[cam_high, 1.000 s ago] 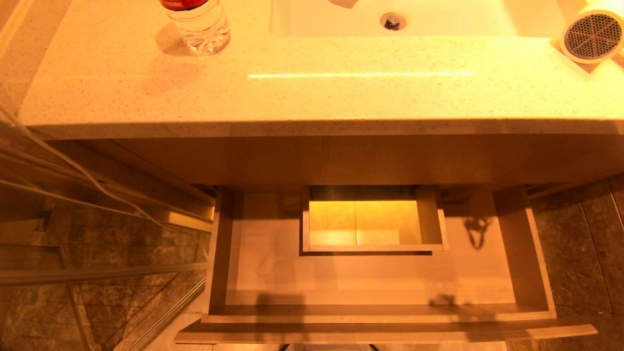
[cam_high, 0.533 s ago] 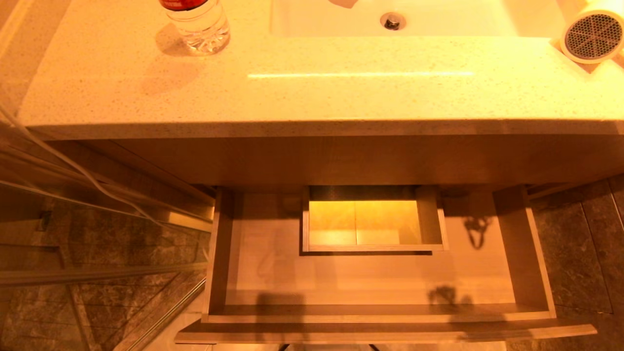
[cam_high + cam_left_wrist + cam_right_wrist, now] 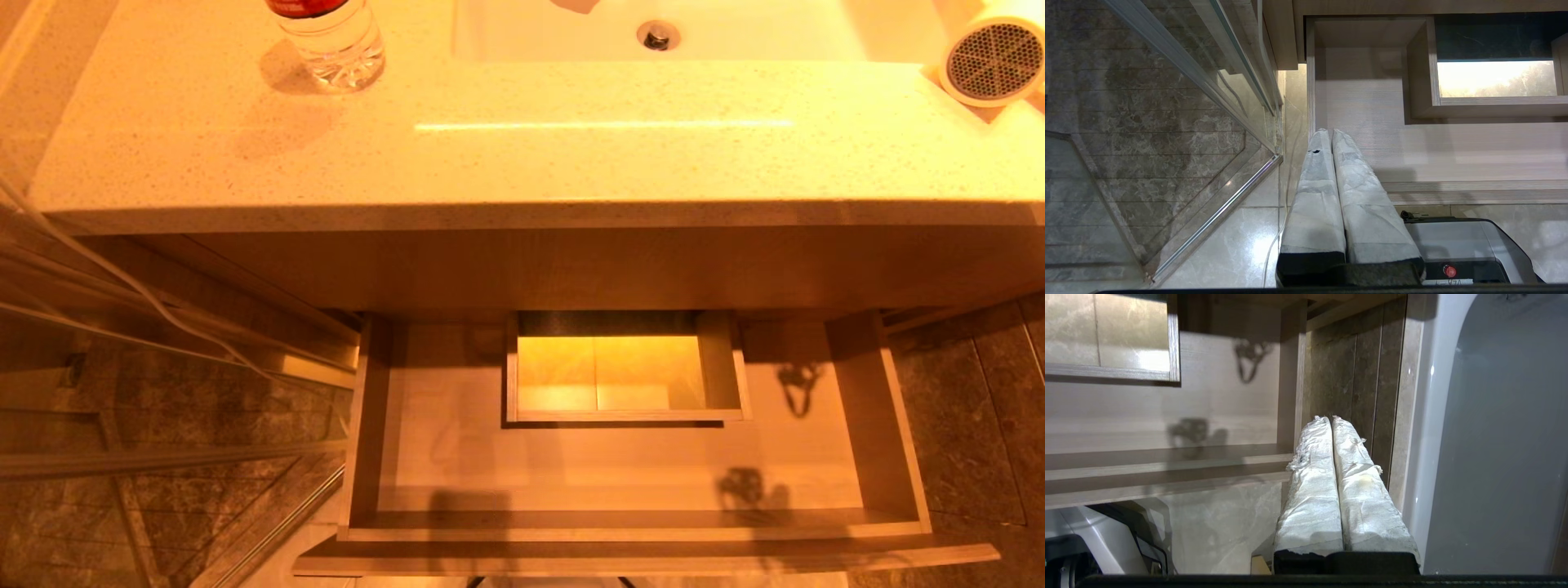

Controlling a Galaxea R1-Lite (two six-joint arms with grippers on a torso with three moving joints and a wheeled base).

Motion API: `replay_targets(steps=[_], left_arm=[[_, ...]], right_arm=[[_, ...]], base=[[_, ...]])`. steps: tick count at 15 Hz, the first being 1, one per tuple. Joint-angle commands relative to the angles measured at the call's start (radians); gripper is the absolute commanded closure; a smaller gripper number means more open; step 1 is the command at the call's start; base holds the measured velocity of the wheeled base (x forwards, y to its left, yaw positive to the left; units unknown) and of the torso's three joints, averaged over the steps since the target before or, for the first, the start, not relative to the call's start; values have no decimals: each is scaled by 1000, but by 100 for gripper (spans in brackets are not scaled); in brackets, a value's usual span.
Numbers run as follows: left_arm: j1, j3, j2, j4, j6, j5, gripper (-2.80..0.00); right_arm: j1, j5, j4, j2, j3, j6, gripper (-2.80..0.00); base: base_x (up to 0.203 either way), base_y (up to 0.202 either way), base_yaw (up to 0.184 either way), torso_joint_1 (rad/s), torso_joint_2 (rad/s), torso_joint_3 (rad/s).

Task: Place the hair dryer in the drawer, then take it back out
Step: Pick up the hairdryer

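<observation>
Taped white fingers of the left gripper [image 3: 1332, 136] and right gripper [image 3: 1329, 421] press together, empty, apparently just outside the open drawer [image 3: 620, 465]. Farther back, the hair dryer [image 3: 992, 61] lies on the countertop [image 3: 522, 155] beside the sink [image 3: 694, 33].

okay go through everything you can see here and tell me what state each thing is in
drawer: pulled open, nothing inside
hair dryer: on the counter, grille facing the camera
water bottle: upright on the counter
left gripper: shut, holding nothing
right gripper: shut, holding nothing, beside the drawer's front corner
</observation>
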Motion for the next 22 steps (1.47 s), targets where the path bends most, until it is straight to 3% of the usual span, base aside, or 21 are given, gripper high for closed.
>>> replay_targets(steps=[1, 8, 12, 22], left_arm=[[0, -1, 0, 0, 0, 0, 0], [0, 1, 0, 0, 0, 0, 0], [0, -1, 0, 0, 0, 0, 0], [0, 1, 0, 0, 0, 0, 0]], right_arm=[[0, 0, -8, -7, -9, -8, 0], [0, 4, -41, -8, -32, -36, 0], [1, 71, -58, -6, -48, -58, 0], [0, 81, -63, -22, -36, -77, 0]], base=[[0, 0, 0, 65, -12, 51], [0, 0, 0, 240, -56, 176], [0, 0, 0, 66, -27, 49], [0, 0, 0, 93, -44, 42]])
